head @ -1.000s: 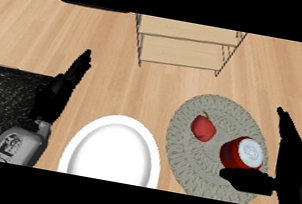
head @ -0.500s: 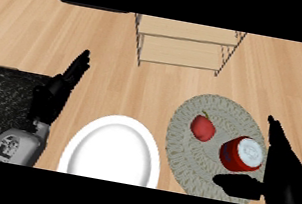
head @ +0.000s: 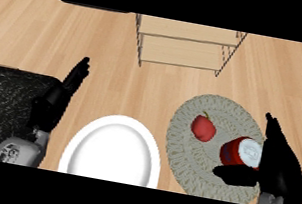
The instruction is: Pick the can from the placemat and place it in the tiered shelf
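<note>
Across the pale wooden counter (head: 61,32) we see our open right hand (head: 281,167) touching the red can (head: 242,152) on the round woven placemat (head: 215,116), left hand (head: 59,98) open, tiered wooden shelf (head: 184,46) beyond.

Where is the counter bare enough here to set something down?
Bare wood lies left of the tiered shelf, above the dark tray, and between shelf and placemat. The placemat is crowded: can, red fruit, right hand.

The red can (head: 242,152) with a pale lid lies tilted on the round woven placemat (head: 189,151), near its right edge. The wooden tiered shelf (head: 185,44) stands well apart, beyond it.
</note>
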You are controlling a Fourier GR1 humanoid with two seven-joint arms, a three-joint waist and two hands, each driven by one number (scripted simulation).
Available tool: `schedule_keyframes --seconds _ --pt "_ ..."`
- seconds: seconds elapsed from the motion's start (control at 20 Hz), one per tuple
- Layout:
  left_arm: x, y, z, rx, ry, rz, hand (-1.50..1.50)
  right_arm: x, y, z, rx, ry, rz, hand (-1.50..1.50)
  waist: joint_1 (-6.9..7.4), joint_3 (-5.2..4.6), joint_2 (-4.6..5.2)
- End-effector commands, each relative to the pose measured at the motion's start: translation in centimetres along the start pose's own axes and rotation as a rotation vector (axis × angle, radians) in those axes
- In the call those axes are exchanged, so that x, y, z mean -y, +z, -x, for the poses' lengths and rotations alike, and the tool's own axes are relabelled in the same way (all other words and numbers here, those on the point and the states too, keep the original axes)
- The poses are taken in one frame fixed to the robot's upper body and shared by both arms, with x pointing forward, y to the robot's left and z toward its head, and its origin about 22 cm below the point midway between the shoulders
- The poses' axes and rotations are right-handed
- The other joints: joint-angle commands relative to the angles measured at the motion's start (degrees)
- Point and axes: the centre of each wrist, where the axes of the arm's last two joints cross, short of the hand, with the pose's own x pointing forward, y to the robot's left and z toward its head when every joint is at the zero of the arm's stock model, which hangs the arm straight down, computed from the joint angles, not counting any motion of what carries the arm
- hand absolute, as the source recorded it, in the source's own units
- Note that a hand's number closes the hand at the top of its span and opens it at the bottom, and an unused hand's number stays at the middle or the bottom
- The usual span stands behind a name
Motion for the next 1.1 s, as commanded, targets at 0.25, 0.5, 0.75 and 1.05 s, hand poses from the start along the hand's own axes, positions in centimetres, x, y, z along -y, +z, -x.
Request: schedule_keyframes --seconds 0.25,0.5,0.75,1.05 --pt "0.0 -0.9 -1.7 0.009 0.01 0.017 0.0 -1.9 -1.7 1.6 -0.105 0.027 -0.027 -1.5 -0.09 0.02 -0.01" --pt "-0.4 -1.0 -1.1 0.003 -0.002 0.005 0.0 -1.9 -3.0 1.5 -0.107 0.015 -0.036 -1.5 -0.1 0.02 -0.01" --pt "2.4 -1.9 -1.7 -0.008 -0.004 0.004 0.0 -3.4 -3.1 0.6 -0.104 0.042 -0.078 -1.5 -0.12 0.02 0.02" --pt "0.7 -1.2 -0.8 0.014 -0.022 -0.004 0.0 -4.4 -2.6 2.2 -0.067 0.15 -0.11 1.5 -0.08 0.01 0.02"
